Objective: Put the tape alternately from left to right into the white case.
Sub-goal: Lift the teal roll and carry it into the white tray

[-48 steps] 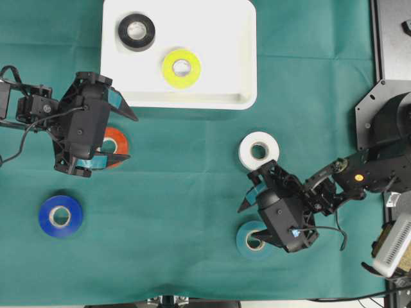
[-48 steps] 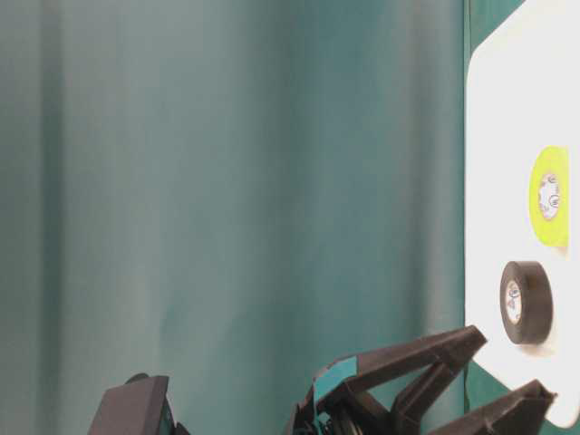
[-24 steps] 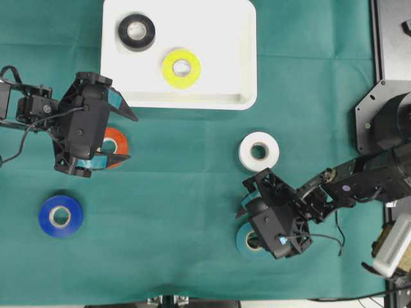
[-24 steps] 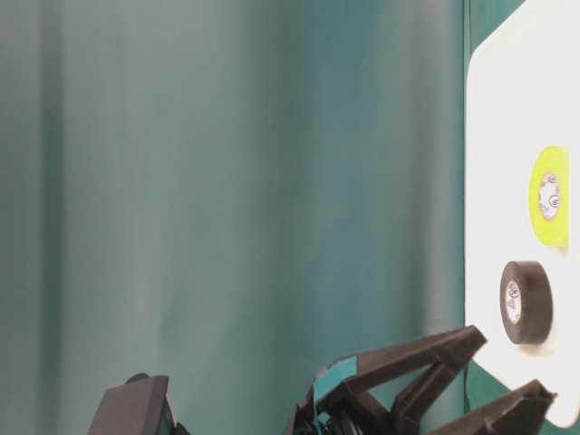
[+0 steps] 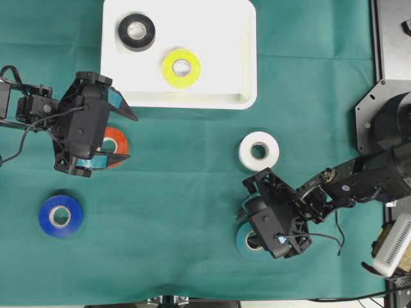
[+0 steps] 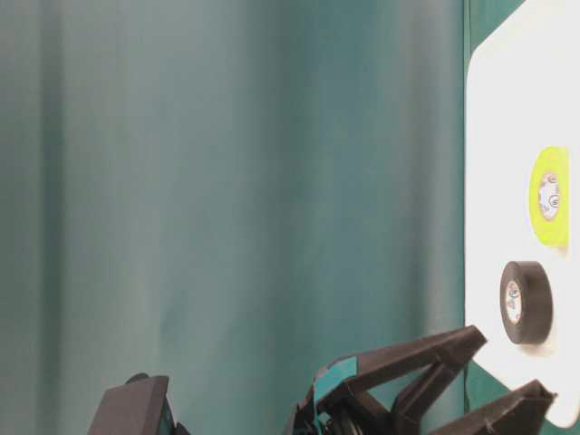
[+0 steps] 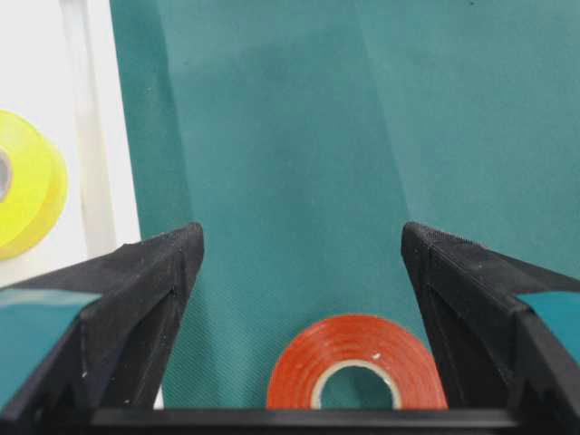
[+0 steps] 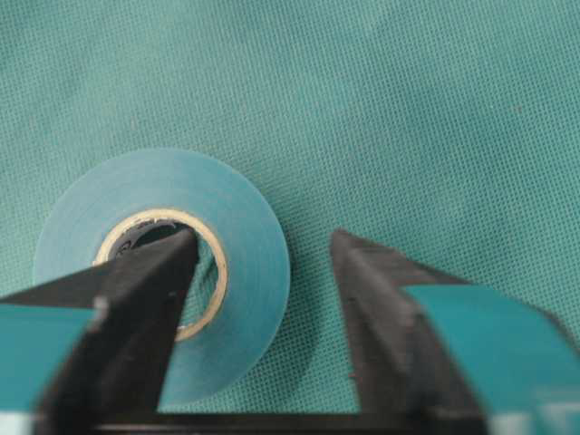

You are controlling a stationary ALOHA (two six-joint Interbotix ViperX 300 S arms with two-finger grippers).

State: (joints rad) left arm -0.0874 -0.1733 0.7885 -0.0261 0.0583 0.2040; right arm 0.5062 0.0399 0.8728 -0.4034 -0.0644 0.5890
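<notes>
The white case (image 5: 218, 38) at the back holds a black roll (image 5: 136, 31) and a yellow roll (image 5: 181, 67). On the cloth lie a red roll (image 5: 115, 138), a blue roll (image 5: 60, 216), a white roll (image 5: 259, 151) and a teal roll (image 5: 244, 239). My left gripper (image 5: 131, 137) hangs wide open over the red roll (image 7: 358, 358), touching nothing. My right gripper (image 8: 264, 240) is down on the teal roll (image 8: 245, 227). One finger sits in its core and the other stands outside the ring, with a gap of cloth showing beside it.
Green cloth covers the table. Dark equipment (image 5: 392, 51) stands along the right edge. The table-level view shows the case (image 6: 507, 109) on the right and my left gripper's fingers (image 6: 408, 362) at the bottom.
My right gripper came down onto the teal roll and its jaws narrowed around the ring's wall. The left arm and all the rolls stayed where they were.
</notes>
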